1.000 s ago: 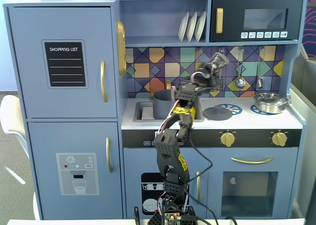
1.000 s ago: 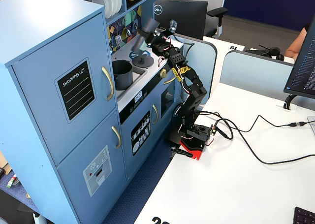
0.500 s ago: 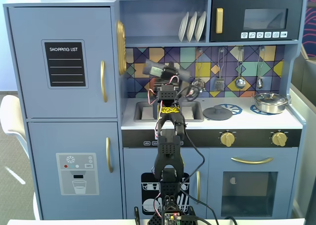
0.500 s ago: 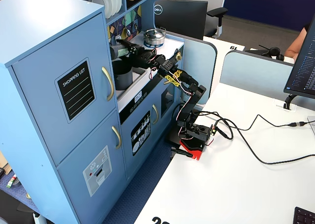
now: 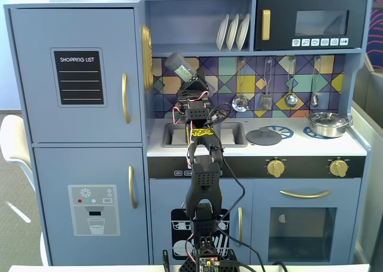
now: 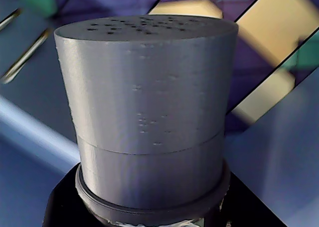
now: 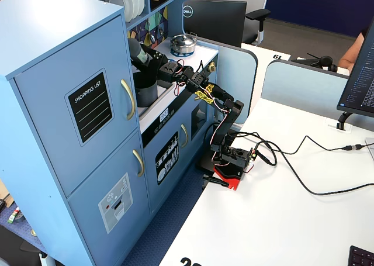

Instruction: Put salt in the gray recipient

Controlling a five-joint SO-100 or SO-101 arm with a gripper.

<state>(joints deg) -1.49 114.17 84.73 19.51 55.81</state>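
We can read "SHOPPING LIST" in white capitals on the black chalkboard panel (image 5: 79, 77) on the upper left door of the toy kitchen, and the same words show on that panel (image 7: 89, 106) in the other fixed view. There, "DELL" stands on the back of the black monitor (image 7: 213, 21) at the far side.

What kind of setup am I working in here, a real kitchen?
No, a blue toy play kitchen beside an office desk: a Dell monitor stands behind, and the gripper holds the salt.
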